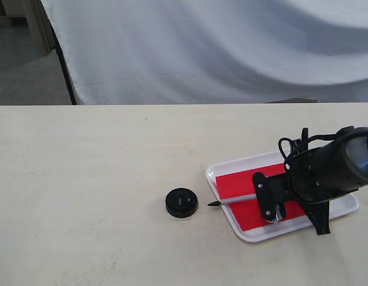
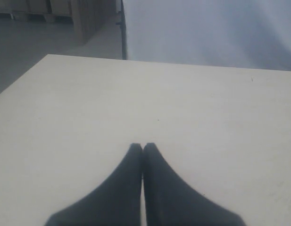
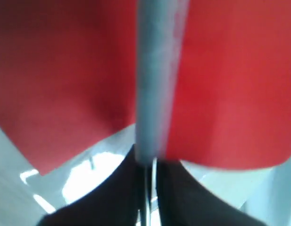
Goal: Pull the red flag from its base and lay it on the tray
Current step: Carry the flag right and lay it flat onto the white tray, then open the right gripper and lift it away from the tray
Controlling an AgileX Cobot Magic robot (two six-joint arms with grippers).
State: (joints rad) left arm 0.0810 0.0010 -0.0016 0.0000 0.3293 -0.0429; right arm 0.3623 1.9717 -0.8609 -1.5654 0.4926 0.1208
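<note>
The red flag (image 1: 237,185) lies flat in the white tray (image 1: 345,208), cloth spread out, and its pointed black tip (image 1: 213,204) pokes over the tray's left rim. The round black base (image 1: 182,202) stands alone on the table just left of that tip, centre hole empty. My right gripper (image 1: 268,199) hangs low over the tray. In the right wrist view the right gripper (image 3: 147,165) is slightly open at the grey stick (image 3: 157,70), with red cloth (image 3: 65,70) on both sides and the white tray (image 3: 88,174) beneath. My left gripper (image 2: 143,147) is shut, holding nothing, over bare table.
A white sheet (image 1: 219,47) hangs behind the table's far edge. The beige tabletop (image 1: 82,179) stretches left of the base. The left arm does not show in the exterior view.
</note>
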